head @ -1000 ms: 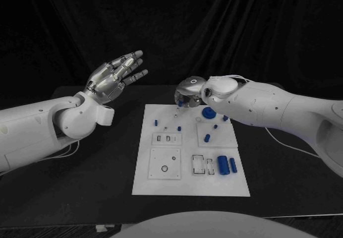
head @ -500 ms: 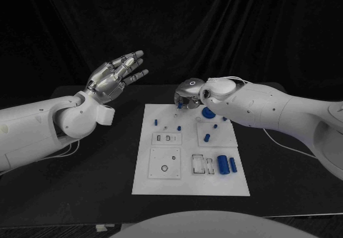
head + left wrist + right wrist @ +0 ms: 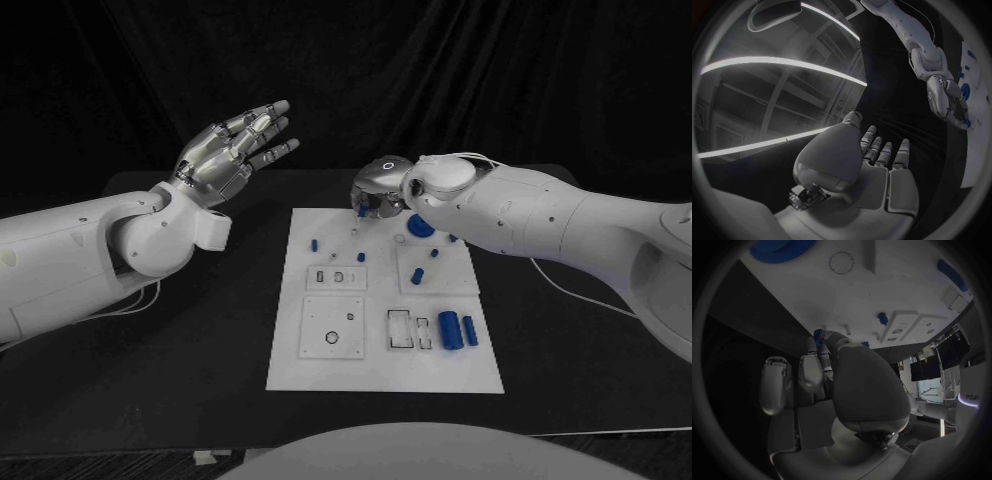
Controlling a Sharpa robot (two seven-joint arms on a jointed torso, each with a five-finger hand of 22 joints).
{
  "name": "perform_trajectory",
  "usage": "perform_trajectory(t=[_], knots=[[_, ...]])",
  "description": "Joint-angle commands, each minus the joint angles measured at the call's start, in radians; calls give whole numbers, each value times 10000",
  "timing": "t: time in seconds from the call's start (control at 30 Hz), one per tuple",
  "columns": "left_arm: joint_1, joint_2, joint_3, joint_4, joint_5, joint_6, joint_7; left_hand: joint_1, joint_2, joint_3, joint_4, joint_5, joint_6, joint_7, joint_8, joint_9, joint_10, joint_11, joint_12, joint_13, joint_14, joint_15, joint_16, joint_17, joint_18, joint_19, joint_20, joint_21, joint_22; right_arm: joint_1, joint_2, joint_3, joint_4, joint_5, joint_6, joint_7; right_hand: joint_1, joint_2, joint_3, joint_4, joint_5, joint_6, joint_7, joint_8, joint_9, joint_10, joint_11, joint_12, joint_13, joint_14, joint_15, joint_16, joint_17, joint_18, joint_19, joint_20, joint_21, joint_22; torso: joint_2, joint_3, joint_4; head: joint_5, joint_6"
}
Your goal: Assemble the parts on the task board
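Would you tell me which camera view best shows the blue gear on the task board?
The right wrist view: the blue gear is large, teeth visible. The head view shows it small beside the right arm; the left wrist view, a blue spot.

The right hand (image 3: 826, 390) rises from the lower part of the frame, and its fingers (image 3: 812, 371) point toward the white task board (image 3: 854, 295). At the fingertips a small blue part (image 3: 819, 334) is seen; whether it is gripped is unclear. A blue gear (image 3: 782, 247) lies at the upper left, a small blue peg (image 3: 882, 318) near the middle, and another blue part (image 3: 952, 275) at the upper right.
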Motion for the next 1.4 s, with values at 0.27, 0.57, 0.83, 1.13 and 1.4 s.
perform_trajectory(t=[0.27,0.57,0.83,1.13,1.4], knots=[[-18,20,12,1,21,40,56,82,-32,91,-6,36,72,15,33,15,-55,59,51,1,3,-56,-9,6,99,-19,48,-20,-18,-94,80,-2,-8,-28,51,-179,-14,124,9,-64,-74,-79,-21,-72,0,-61,26,7,17,-87,29,-39,-31,-4,-40,80,-4,348,1,-7,0,-30,-18],[-20,24,12,-13,21,47,22,82,-32,91,-6,36,72,15,33,15,-55,59,51,1,3,-56,-9,6,99,-19,48,-20,-18,-135,132,-1,-23,-28,28,-167,-42,134,12,-63,-103,-107,-15,-99,3,-81,37,2,26,-110,40,-46,-40,-7,-45,91,2,367,-1,-1,3,-24,-46],[-24,26,12,-23,21,59,-8,84,-31,101,-8,37,77,23,37,16,-58,67,52,1,2,-55,-10,5,98,-22,49,-22,-19,-150,153,-1,-27,-27,115,-200,-51,137,15,-73,-142,-127,-23,-119,6,-92,38,2,34,-134,46,-63,-75,-5,-58,100,-5,364,-2,-1,2,-30,-53],[-33,30,11,-37,21,75,-48,84,-31,101,-8,37,77,23,37,16,-58,67,52,1,2,-55,-10,5,98,-22,49,-22,-19,-154,137,-1,-28,-27,319,-259,-67,134,27,-97,-187,-170,-32,-161,11,-158,58,-25,40,-193,64,-109,-162,2,-96,119,-31,346,-2,-3,1,-29,-83],[-44,36,11,-43,21,89,-87,86,-32,113,-10,37,80,33,40,16,-62,76,54,1,-2,-53,-15,3,97,-25,49,-24,-21,-154,90,-2,34,-27,411,-270,-76,131,30,-103,-195,-170,-31,-167,16,-177,62,-33,43,-232,72,-154,-252,4,-109,127,-39,341,-6,1,0,-30,-100]])
